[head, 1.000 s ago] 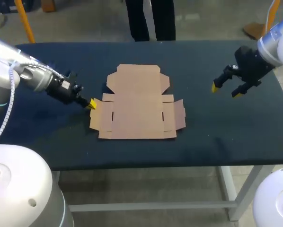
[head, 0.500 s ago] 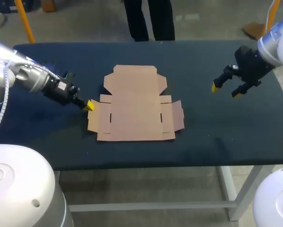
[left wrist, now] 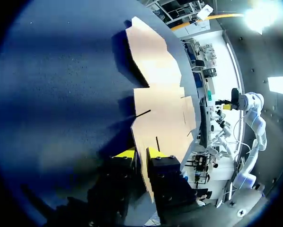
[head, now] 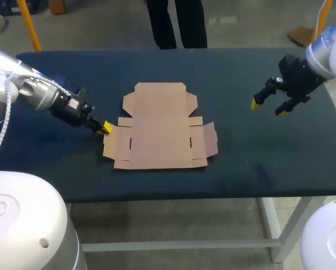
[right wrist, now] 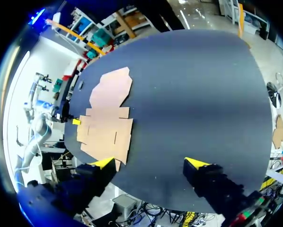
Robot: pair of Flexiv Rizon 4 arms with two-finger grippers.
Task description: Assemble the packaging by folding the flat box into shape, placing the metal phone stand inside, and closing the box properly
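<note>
Surface (head: 241,157): dark blue, carries all I list here. Flat box (head: 159,132): brown cardboard, unfolded, lying near the surface's middle. My right pincer (head: 267,108): fingers wide apart, holding nothing, over the right side, well apart from the box. My left pincer (head: 105,127): opening at the box's left flap edge.

The flat box (head: 159,126) was plain brown cardboard, matt and smooth, with scored creases and cut slots. Under the box, the worktop (head: 252,152) had a dark blue, cloth-like cover, matt and faintly grainy. Left of the box, the left end effector (head: 105,127) had a matt black housing and plastic-looking yellow tips. The right end effector (head: 267,108), right of the box, looked alike.
</note>
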